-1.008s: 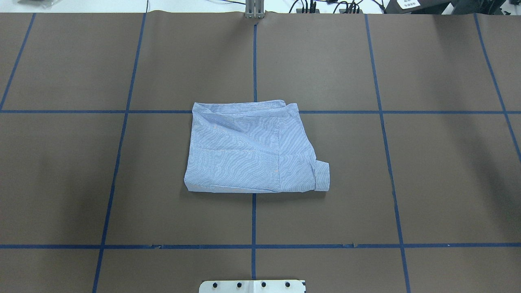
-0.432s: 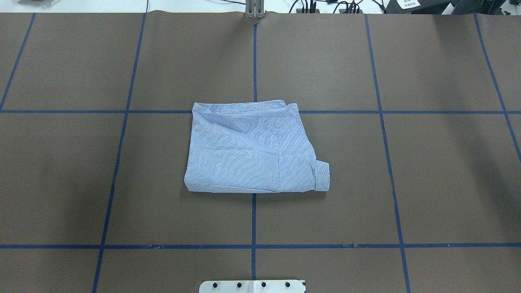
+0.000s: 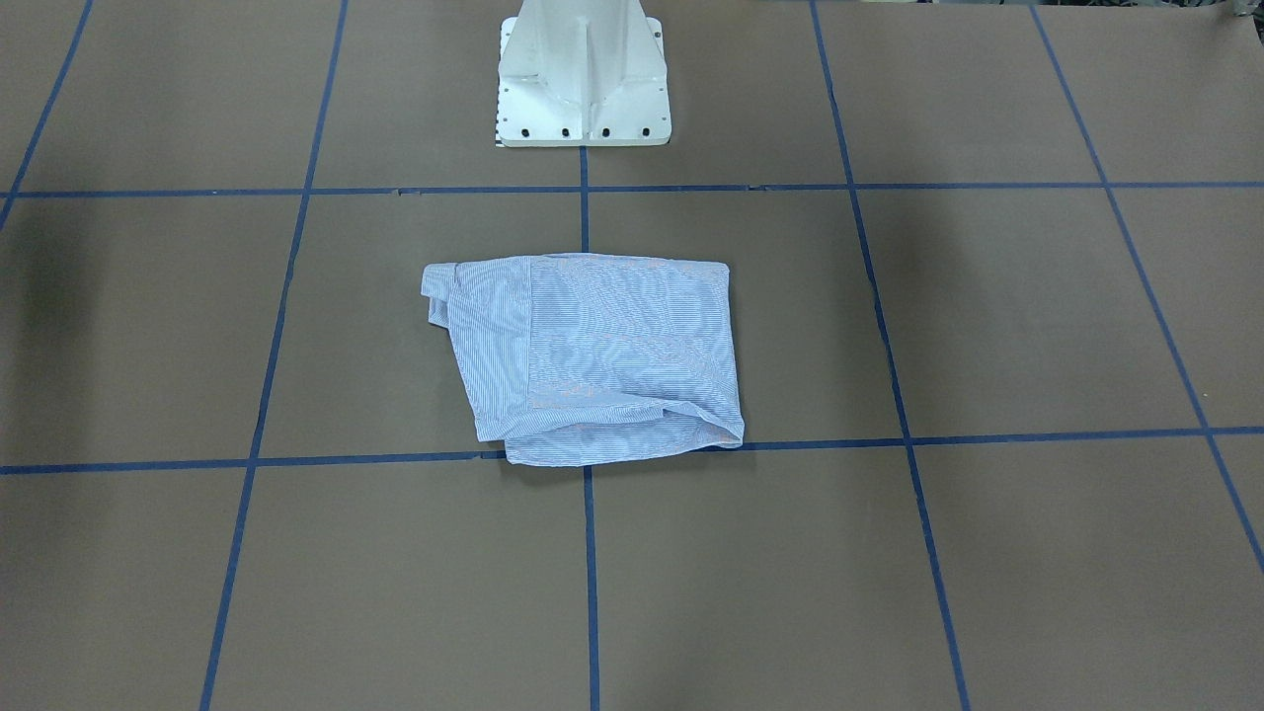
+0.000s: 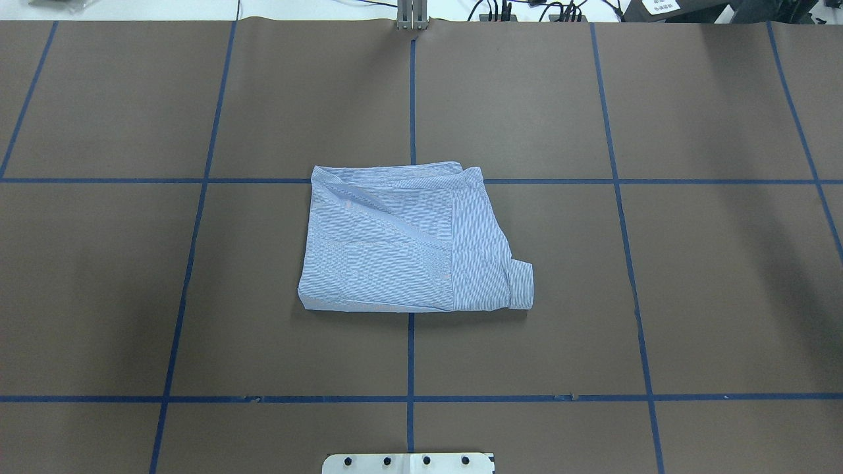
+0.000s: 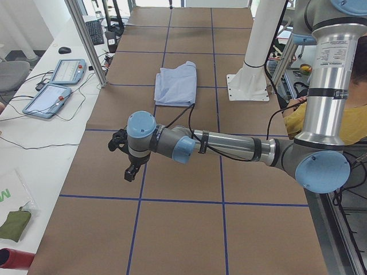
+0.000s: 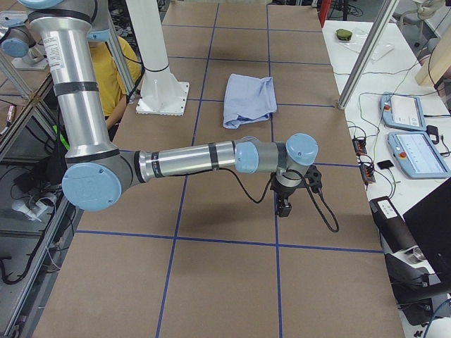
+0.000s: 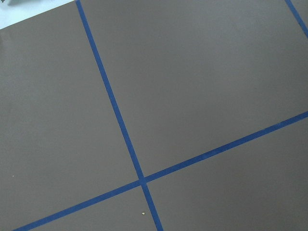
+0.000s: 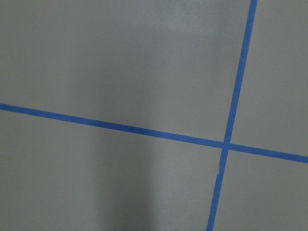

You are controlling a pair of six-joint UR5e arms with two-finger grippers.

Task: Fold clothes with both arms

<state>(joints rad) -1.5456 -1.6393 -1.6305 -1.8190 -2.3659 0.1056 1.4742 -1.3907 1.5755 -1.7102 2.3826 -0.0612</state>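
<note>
**Tools out at the desk ends, shirt folded at centre**

The left tool [image 5: 129, 172] hangs point-down over bare desk [image 4: 593, 296]. It shows only from the side, so I cannot tell whether it is wide or narrow. The same goes for the right tool [image 6: 284, 206]. On the overhead clock they sit at about 9 and 3 from the shirt [image 4: 402, 243], well apart from it, with bare brown surface and blue tape lines [image 4: 409, 355] all round. The shirt lies folded at desk centre, its cuff [image 4: 521, 284] at the 4 o'clock corner. Past the far edge at 1 o'clock is a white label [image 4: 660, 5], its print too small to read.
</note>
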